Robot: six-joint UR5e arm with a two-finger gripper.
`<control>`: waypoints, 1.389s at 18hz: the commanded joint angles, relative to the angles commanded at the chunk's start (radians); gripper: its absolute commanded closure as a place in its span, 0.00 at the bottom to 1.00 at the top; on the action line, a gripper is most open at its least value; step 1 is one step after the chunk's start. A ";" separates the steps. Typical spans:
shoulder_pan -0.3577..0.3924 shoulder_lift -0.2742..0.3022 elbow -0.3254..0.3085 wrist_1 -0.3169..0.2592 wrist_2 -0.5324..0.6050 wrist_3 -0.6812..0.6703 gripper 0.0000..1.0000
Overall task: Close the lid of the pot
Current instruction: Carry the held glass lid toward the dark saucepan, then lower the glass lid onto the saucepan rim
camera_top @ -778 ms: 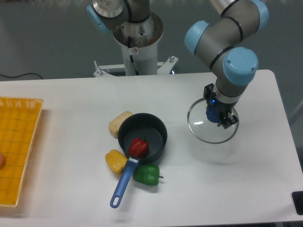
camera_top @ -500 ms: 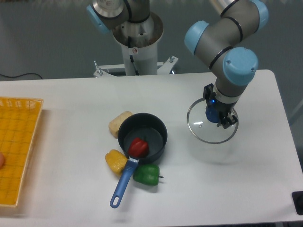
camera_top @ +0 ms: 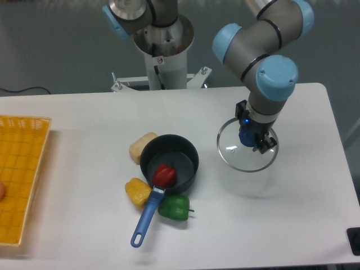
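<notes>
A robotics lab: pedestal-mounted arm over a white table, toy vegetables.

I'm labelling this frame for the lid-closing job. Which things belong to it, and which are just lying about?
Belongs to the job:
pot
pot lid
gripper, shut on the lid's knob

Just lying about:
red pepper in the pot
green pepper
yellow pepper
pale block
orange basket

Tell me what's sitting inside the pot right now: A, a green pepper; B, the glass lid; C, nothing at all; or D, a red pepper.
D: a red pepper lies inside the pot, while the green pepper sits on the table beside the handle and the pot lid is held off to the right by the tool.
</notes>
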 joint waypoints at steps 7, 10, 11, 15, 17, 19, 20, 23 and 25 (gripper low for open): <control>-0.080 0.017 -0.035 0.009 -0.034 -0.135 0.48; -0.089 0.047 -0.103 0.089 -0.075 -0.169 0.48; -0.092 0.055 -0.124 0.103 -0.075 -0.174 0.48; -0.123 0.075 -0.146 0.112 -0.072 -0.210 0.48; -0.140 0.078 -0.147 0.110 -0.068 -0.226 0.48; -0.157 0.078 -0.146 0.112 -0.066 -0.258 0.48; -0.166 0.078 -0.146 0.112 -0.066 -0.270 0.48; -0.187 0.075 -0.146 0.115 -0.063 -0.298 0.48; -0.198 0.074 -0.146 0.114 -0.060 -0.310 0.48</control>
